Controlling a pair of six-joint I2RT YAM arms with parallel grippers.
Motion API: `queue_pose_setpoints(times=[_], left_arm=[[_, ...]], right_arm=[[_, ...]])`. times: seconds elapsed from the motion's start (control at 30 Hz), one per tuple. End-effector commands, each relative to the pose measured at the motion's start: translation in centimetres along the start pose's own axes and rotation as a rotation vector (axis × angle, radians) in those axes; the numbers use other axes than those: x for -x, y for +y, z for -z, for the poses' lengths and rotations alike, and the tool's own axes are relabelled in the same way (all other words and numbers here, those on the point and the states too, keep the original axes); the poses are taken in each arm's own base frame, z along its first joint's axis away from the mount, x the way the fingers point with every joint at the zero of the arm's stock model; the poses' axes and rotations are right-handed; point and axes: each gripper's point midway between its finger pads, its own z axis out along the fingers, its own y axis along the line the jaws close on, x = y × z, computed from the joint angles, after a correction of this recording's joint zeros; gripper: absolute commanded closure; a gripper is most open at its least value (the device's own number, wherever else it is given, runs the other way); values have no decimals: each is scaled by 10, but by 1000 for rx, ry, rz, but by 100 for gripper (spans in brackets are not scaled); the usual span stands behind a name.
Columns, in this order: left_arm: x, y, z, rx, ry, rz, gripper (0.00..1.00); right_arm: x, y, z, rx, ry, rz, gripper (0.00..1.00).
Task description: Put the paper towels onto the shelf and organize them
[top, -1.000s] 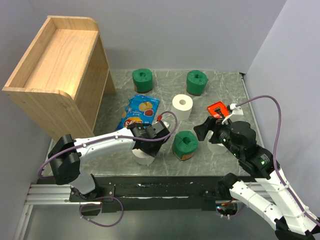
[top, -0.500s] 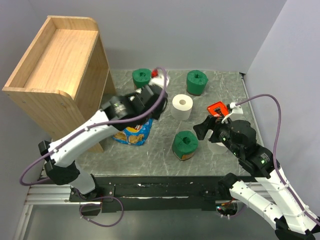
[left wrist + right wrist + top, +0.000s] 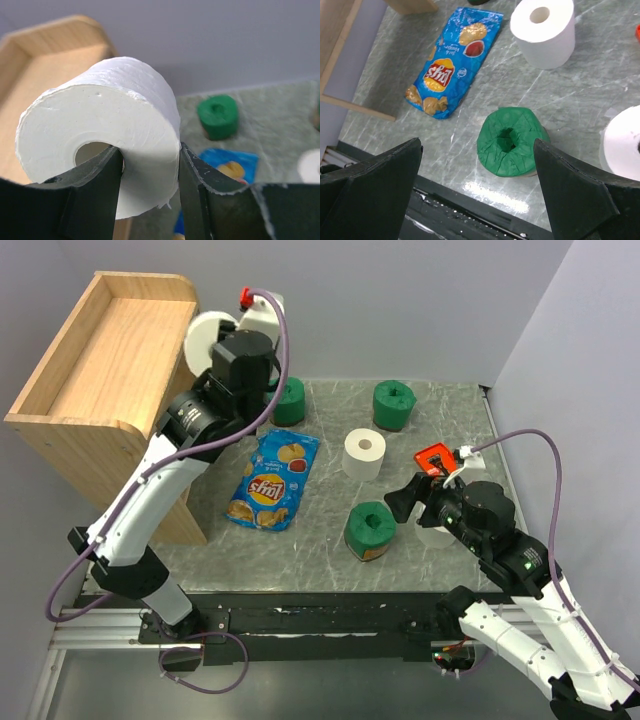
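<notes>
left claw [image 3: 150, 150] pinching white roll [image 3: 100, 115] | shelf [image 3: 110, 350] just beyond claw, you wanna clear its rim, then tuck the roll into a corner | right claw [image 3: 477, 144] spread above green roll [image 3: 510, 142]

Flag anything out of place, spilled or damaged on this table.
A crinkled blue chip bag lies flat on the grey marbled table, and a small flat red-orange object sits toward its right side; neither is a paper towel. The left end effector grips a white paper roll. Nothing looks spilled or damaged.
</notes>
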Motion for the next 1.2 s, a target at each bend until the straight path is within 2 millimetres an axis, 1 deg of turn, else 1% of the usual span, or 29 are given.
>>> queue_pose_setpoints(times=[0.0, 0.03, 0.07, 0.1, 0.17, 0.2, 0.23, 0.27, 0.3, 0.37, 0.47, 0.57, 0.63, 0.67, 0.73, 0.8, 0.83, 0.93, 1.07, 1.17], left_arm=[[52, 73, 4, 246, -150, 63, 63], [56, 79, 4, 263, -158, 39, 63], [65, 83, 4, 267, -189, 61, 62], [66, 90, 1, 287, -192, 33, 62], [68, 99, -5, 323, -203, 31, 61], [68, 109, -9, 359, -194, 17, 61], [65, 109, -17, 373, -180, 1, 61], [70, 116, -17, 389, -186, 11, 62], [68, 121, -22, 396, -179, -1, 62], [67, 124, -31, 403, -175, -9, 62], [61, 141, -38, 454, -157, -13, 61], [61, 146, -39, 434, -168, 6, 60], [62, 145, -40, 405, -185, 23, 59], [57, 147, -45, 413, -175, 17, 59], [53, 148, -52, 414, -166, 8, 59], [51, 153, -56, 416, -156, 5, 59], [49, 152, -60, 414, -150, 3, 58], [46, 153, -65, 416, -145, 4, 57], [44, 160, -73, 417, -149, 12, 55], [43, 159, -80, 406, -151, 11, 55]], right_arm=[[20, 18, 15, 77, -59, -11, 0], [19, 18, 16, 79, -57, -11, 1], [20, 18, 17, 80, -57, -9, 1], [19, 18, 17, 82, -56, -9, 1], [19, 18, 20, 84, -56, -9, 1], [20, 18, 21, 83, -57, -9, 0], [20, 18, 22, 84, -60, -10, 0], [21, 17, 23, 83, -64, -9, 1], [22, 18, 25, 85, -66, -9, 0], [23, 18, 27, 87, -74, -6, 1], [25, 18, 30, 87, -78, -1, 0], [25, 18, 29, 89, -75, -1, 1], [24, 20, 28, 97, -74, -1, 0], [24, 20, 27, 96, -71, -4, 0], [23, 21, 26, 102, -66, -5, 1], [25, 23, 26, 109, -66, -6, 0], [24, 24, 26, 111, -63, -6, 1], [25, 23, 26, 106, -67, -2, 0], [27, 24, 27, 107, -70, 3, 0], [28, 23, 27, 102, -73, 8, 0]])
